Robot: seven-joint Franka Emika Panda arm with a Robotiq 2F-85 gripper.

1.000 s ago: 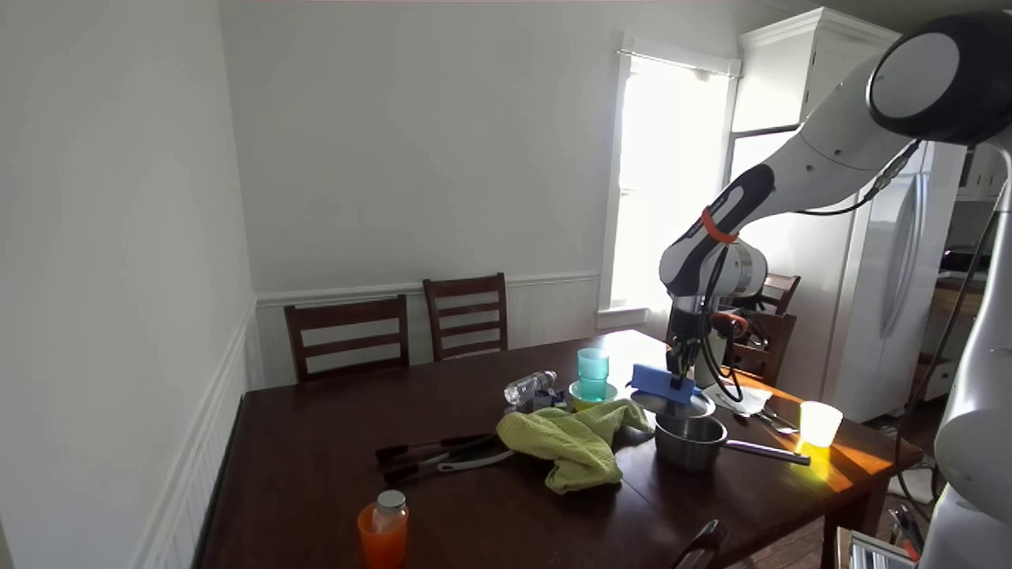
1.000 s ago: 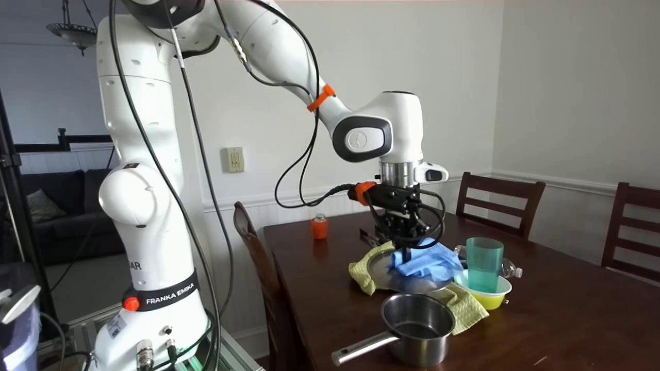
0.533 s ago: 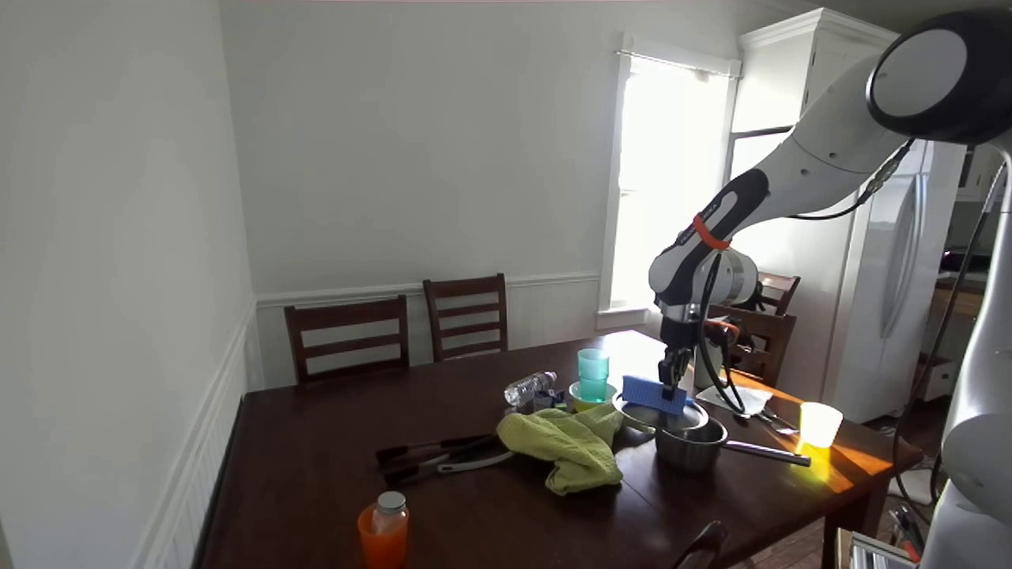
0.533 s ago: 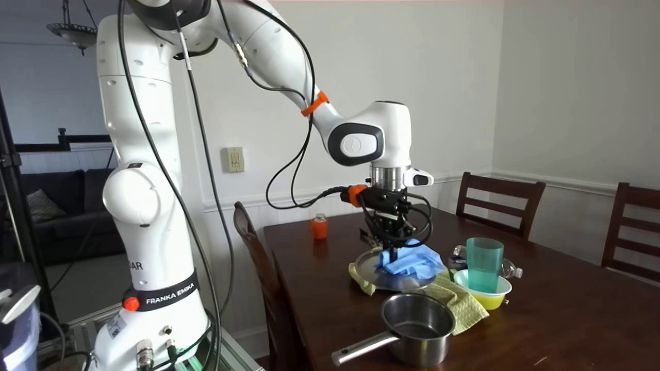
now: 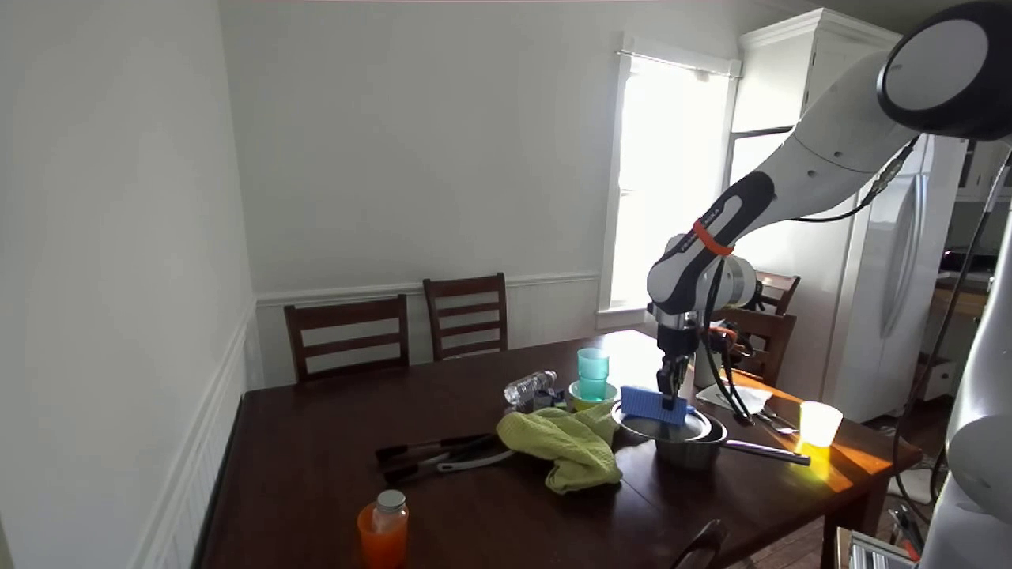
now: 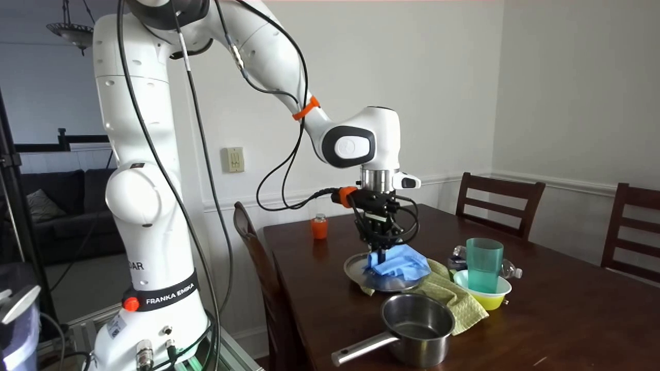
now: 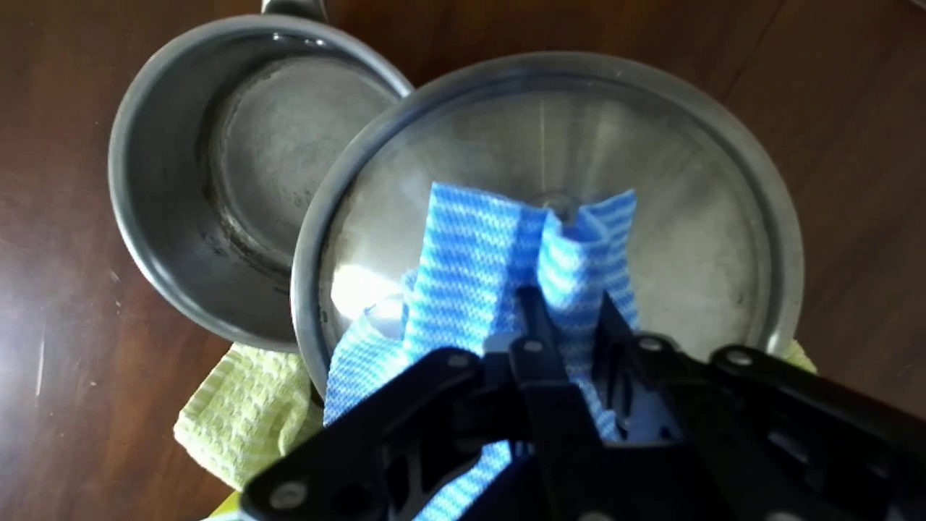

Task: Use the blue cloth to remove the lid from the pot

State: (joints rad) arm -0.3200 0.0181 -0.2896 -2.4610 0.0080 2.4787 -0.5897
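My gripper (image 7: 569, 297) is shut on the blue cloth (image 7: 470, 268), which is pinched between the fingers over the lid's grip. The grip itself is hidden by cloth and fingers. The round metal lid (image 7: 694, 217) hangs under the cloth and overlaps one edge of the open pot (image 7: 289, 145) in the wrist view. In an exterior view the lid (image 6: 356, 270) is behind the pot (image 6: 420, 330), over the green towel, with the gripper (image 6: 381, 257) and blue cloth (image 6: 399, 263) on top. In an exterior view the lid (image 5: 660, 431) covers part of the pot's rim.
A green towel (image 5: 565, 446) lies beside the pot. A teal cup (image 6: 484, 263) stands in a bowl (image 6: 490, 301) near a plastic bottle (image 5: 530, 387). Utensils (image 5: 443, 458), an orange cup (image 5: 382, 541) and a pale cup (image 5: 820, 423) are on the table (image 5: 316, 442).
The gripper, blue cloth and lid have moved together, leftward in both exterior views and slightly lower in one. The pot, towel and cups have not moved.
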